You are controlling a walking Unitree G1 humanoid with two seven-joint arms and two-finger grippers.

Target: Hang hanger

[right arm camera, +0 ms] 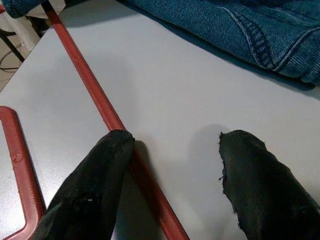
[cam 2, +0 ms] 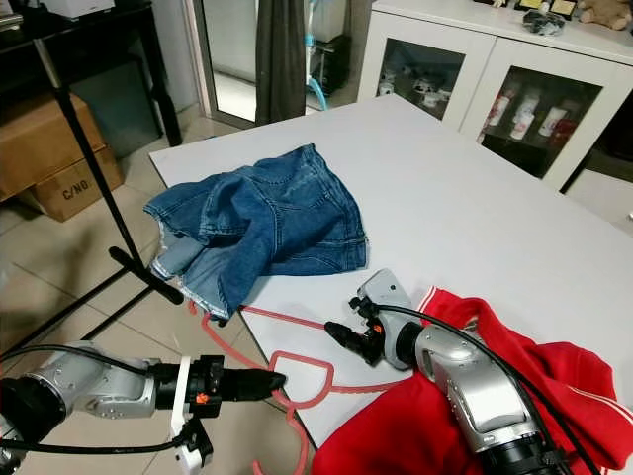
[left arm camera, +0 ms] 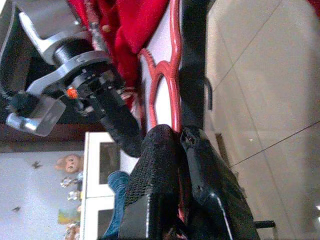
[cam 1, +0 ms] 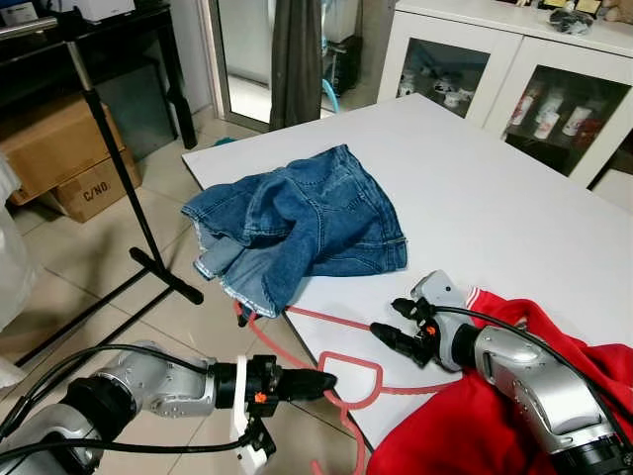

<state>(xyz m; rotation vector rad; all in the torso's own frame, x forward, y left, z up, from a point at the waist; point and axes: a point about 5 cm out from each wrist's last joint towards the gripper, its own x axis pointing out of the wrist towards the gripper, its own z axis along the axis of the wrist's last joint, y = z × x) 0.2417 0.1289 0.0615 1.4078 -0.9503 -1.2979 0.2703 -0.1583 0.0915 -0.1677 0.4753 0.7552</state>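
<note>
Red plastic hanger (cam 1: 341,381) lying flat at the near edge of a white table (cam 1: 495,208), its hook end hanging past the edge toward the floor, its far arm running under a pair of blue denim shorts (cam 1: 297,223). Pinched on one shoulder arm, close to the hook's neck, by the left gripper (cam 1: 326,384), reaching in level from off the table's edge, both black fingers (left arm camera: 155,170) clamped tight on the red bar. Just beyond that grip, over the tabletop, the right gripper (cam 1: 388,338), fingers spread apart and holding nothing, one fingertip (right arm camera: 107,160) pressed against the hanger's straight lower bar, the other on bare table. Denim shorts crumpled further out from both grippers, one leg drooping over the table's edge. Red sweatshirt (cam 1: 475,416) with a white-striped collar bunched under and behind the right forearm. Off to the left gripper's outer side, a black metal stand (cam 1: 138,233) on a tiled floor (cam 1: 69,277), a cardboard box (cam 1: 69,163) behind it. Past the table, a white glass-fronted cabinet (cam 1: 514,79).
</note>
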